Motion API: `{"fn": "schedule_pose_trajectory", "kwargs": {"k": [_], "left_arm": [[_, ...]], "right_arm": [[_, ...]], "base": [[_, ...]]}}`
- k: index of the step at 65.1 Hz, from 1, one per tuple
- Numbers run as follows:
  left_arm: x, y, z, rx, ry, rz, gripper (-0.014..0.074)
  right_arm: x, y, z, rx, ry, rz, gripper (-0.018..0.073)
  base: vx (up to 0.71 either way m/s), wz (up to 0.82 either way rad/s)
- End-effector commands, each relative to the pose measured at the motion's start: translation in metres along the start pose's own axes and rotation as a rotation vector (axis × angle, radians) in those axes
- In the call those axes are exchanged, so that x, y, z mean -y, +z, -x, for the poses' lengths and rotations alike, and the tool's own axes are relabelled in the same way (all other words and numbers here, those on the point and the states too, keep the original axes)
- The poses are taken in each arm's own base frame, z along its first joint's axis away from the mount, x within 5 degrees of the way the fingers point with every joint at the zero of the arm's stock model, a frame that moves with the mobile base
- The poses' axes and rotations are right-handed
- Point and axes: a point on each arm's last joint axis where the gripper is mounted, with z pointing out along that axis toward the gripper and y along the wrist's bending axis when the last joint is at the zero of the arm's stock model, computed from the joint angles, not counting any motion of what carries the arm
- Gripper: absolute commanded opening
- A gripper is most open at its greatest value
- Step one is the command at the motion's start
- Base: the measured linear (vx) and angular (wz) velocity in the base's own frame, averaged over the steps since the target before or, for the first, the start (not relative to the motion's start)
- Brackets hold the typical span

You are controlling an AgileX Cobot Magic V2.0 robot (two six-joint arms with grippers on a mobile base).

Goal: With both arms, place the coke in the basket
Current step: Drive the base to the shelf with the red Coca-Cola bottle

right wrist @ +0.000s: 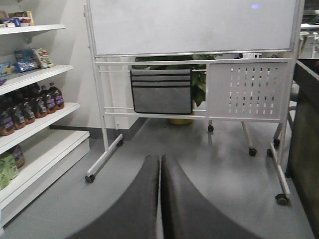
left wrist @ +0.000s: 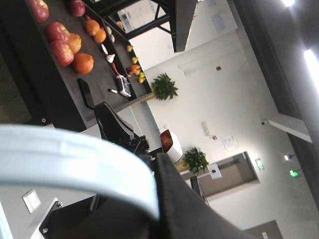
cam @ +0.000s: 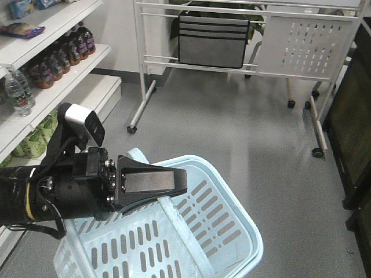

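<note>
The left hand [cam: 181, 180] reaches over the left side of the basket [cam: 208, 223], its fingers pressed together. The left wrist view shows the pale blue handle [left wrist: 75, 159] crossing right against a black finger, so I judge it is pinching that handle. The right hand [right wrist: 160, 162] points out over bare floor towards the whiteboard stand [right wrist: 194, 30], fingers closed on each other with nothing between them.

The coke does not show in any view. It is not in the part of the basket that can be seen, and the shelf [cam: 52, 81] on the left holds no bottles but dark and pale ones. So which way the coke points, and how its long axis lies, cannot be told.

The step in hand looks like carrying the basket while the bottle has yet to be found. To do it well, the left arm should hold the basket level with its mouth up, firmly enough that it cannot swing on the handle. The right hand must spread before it closes in on anything. It should go for the all-red bottle — not the dark ones — take it around the body and lower it base first.

The basket's mouth faces up. Its bottom edge is cropped, so I cannot tell its long axis.
</note>
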Motion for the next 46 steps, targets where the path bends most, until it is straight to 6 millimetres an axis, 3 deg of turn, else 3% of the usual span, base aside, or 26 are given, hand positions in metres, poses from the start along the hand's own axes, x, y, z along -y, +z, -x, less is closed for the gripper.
{"fn": "schedule_pose_trajectory", "kwargs": {"k": [1,46], "left_arm": [[0.0365,-0.0027,-0.0038,-0.057,0.031,-0.249,-0.0006],[0.0365,-0.0027,-0.0038,-0.057,0.031,-0.249,-0.0006]], "right_arm": [[-0.0004,-0.0009,0.005,0.079,-0.012,0.004,-0.0005],[-0.0004,-0.0009,0.005,0.079,-0.012,0.004,-0.0005]], "base": [[0.14,-0.35],[0.2,-0.17]]}}
